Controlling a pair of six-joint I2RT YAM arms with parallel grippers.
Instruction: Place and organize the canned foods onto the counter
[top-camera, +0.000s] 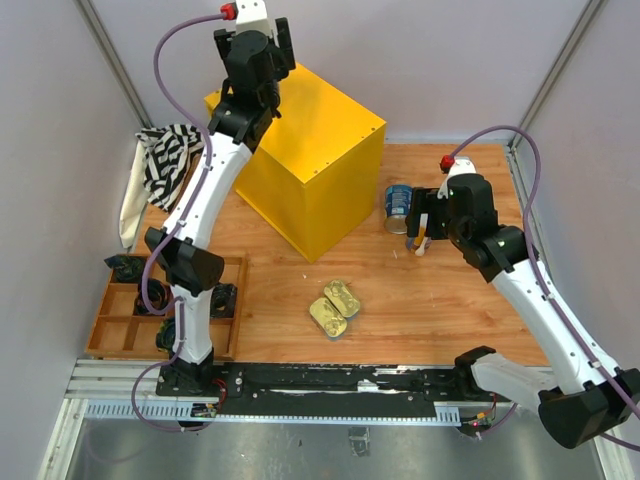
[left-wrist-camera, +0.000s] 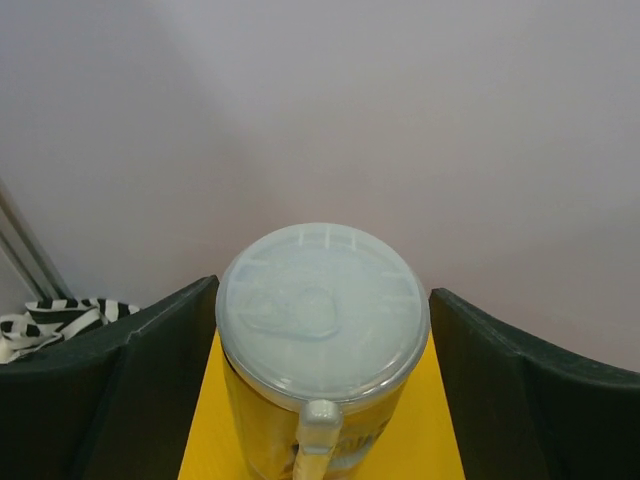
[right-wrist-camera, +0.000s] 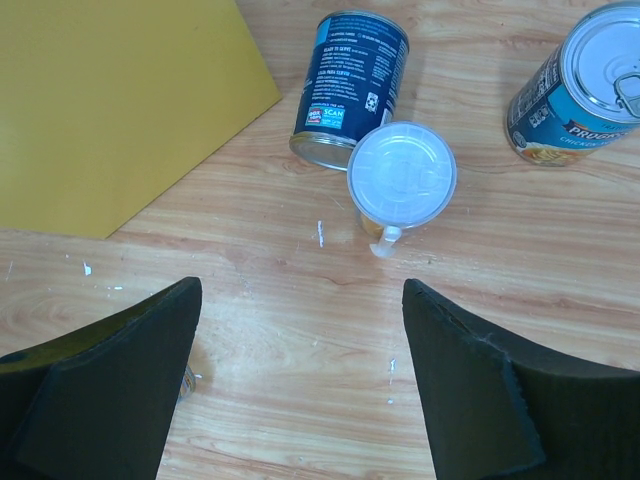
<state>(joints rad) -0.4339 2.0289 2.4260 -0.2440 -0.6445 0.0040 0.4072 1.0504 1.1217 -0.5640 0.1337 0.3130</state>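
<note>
Top view: the left arm is reaching up over the yellow box (top-camera: 330, 150), with the left pincer (top-camera: 262, 52) hanging above its far left corner. The right pincer (top-camera: 420, 236) is hovering well above the desk (top-camera: 440, 300), just beside a blue can (top-camera: 399, 208). Two gold tins (top-camera: 336, 305) are lying flat and touching each other on the desk in front of the box, about midway between the arms.

Left wrist: a slim can (left-wrist-camera: 320, 310) is standing upright on the box top. The fingers (left-wrist-camera: 150, 350) are flanking it, one on each side, right at the lid's edges. I honestly can't tell if they're squeezing it or just sitting beside it.

Right wrist: this pincer is wide open with nothing between the fingers (right-wrist-camera: 110, 390). A second slim can (right-wrist-camera: 402, 175) is standing upright on the desk ahead of the pincer, a little right of its centre line. Its long axis is pointing up at the camera, so I'm only seeing the lid. A tipped blue can (right-wrist-camera: 350, 85) is lying right behind it, touching or nearly so, with its long axis running away from the pincer. Another blue can (right-wrist-camera: 585, 80) is standing off to the far right.

My guess is the right arm is the one going for that second slim can, since it's far nearer. It's needing to slide forward and slightly right so the fingers straddle the can, without bumping the tipped one.
</note>
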